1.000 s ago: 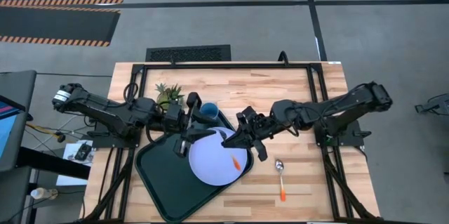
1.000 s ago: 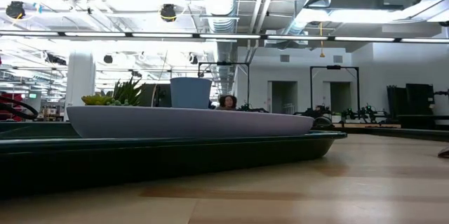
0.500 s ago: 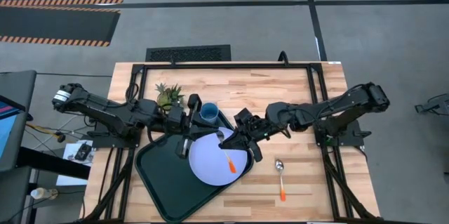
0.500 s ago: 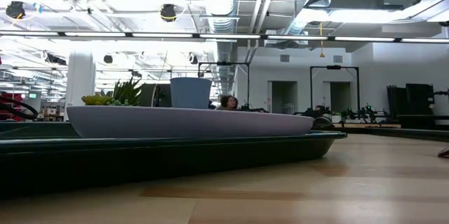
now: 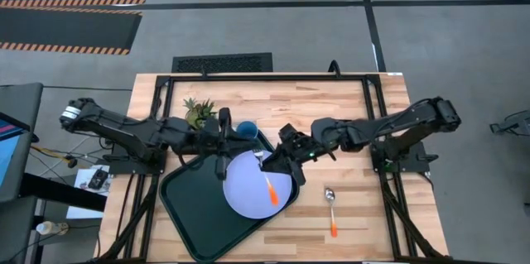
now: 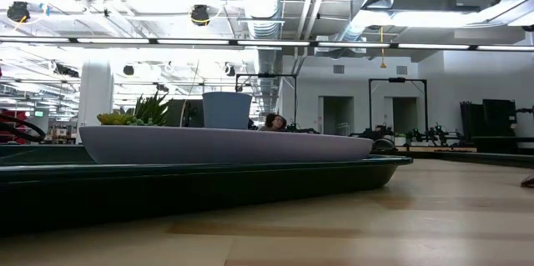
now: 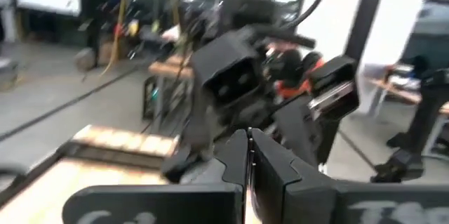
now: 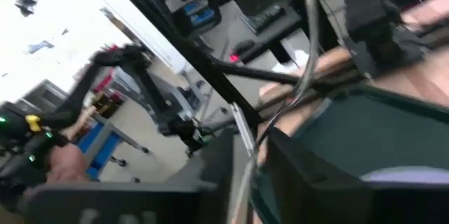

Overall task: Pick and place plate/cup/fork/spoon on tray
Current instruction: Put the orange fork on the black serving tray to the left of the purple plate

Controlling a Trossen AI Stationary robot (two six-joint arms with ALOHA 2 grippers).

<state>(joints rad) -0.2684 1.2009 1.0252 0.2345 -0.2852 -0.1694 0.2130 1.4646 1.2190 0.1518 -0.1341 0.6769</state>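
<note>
The dark green tray (image 5: pixel 192 206) lies at the table's near left, with the pale plate (image 5: pixel 248 194) on its right half. The blue cup (image 5: pixel 246 129) stands at the tray's far corner, behind the plate in the low view (image 6: pixel 226 109). My right gripper (image 5: pixel 269 167) is over the plate's far part, opening to let go of the fork (image 5: pixel 271 189), whose orange handle shows over the plate. My left gripper (image 5: pixel 221 171) is shut on the fork's head end over the tray, beside the plate's left rim. The spoon (image 5: pixel 331 210) lies on the table right of the tray. My right gripper is letting go of the fork's thin metal part (image 8: pixel 240 129). It comes from the table's right, slanting down. The orange handle (image 5: pixel 272 191) sticks out below the fingers over the plate; I cannot tell whether its end touches the plate.
A small green potted plant (image 5: pixel 199 113) stands on the table left of the cup. Bare wood lies to the right of the spoon and along the far edge. A black frame (image 5: pixel 273 76) borders the table's far side.
My right gripper has barely moved, with the fork still over the plate. My left arm has shifted a little toward the cup.
</note>
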